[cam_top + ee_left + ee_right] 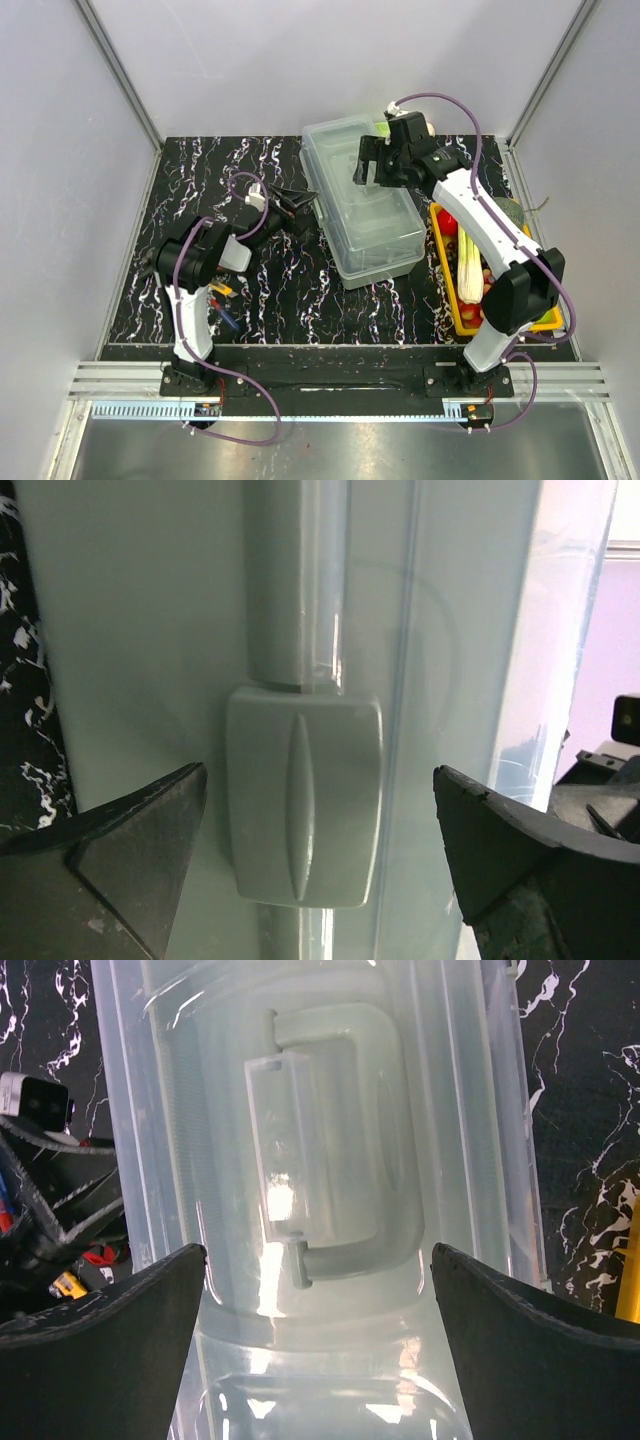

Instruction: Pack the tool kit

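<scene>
Gripper on right [318, 1255] wide open, empty

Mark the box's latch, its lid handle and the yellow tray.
latch [300, 810]: left wrist view, its centre ridge
lid handle [388, 1150]: right wrist view, its long bar
yellow tray [449, 285]: top view, its left rim

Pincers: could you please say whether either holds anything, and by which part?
Nothing held: left pincer open facing the latch, right pincer open over the lid handle.
</scene>
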You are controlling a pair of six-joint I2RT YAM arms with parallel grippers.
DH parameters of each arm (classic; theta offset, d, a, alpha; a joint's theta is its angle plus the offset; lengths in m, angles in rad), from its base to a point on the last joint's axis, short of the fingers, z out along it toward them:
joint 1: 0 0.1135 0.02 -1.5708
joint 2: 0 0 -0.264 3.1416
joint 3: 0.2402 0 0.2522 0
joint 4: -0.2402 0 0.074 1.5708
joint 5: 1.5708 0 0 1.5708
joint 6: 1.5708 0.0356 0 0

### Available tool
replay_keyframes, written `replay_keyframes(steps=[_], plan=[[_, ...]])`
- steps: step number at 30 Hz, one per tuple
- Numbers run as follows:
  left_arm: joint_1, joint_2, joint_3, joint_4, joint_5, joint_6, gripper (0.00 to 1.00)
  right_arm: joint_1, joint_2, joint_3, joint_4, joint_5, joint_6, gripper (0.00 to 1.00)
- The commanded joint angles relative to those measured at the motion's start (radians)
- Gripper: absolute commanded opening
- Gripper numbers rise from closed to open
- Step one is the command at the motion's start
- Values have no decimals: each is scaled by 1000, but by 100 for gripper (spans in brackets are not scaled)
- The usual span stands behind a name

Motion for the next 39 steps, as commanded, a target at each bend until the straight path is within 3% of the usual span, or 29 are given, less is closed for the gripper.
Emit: replay_keyframes(steps=[1, 5, 11, 18, 32, 39], plan=[[-6, 43, 54, 272, -8, 4, 99, -15, -78, -22, -5, -18, -42, 99], [-6, 57, 62, 321, 12, 4, 99, -21, -93, -54, -3, 9, -74, 99], [-8, 30, 57, 350, 43, 38, 99, -22, -133, -184, 21, 177, -192, 99], [-14, 50, 60, 371, 75, 32, 98, -38, -167, -298, 104, 63, -203, 99], [-22, 80, 108, 390, 162, 18, 72, -42, -165, -373, 112, -18, -172, 99], [-19, 112, 129, 404, 201, 40, 73, -42, -153, -390, 126, -53, -161, 99]])
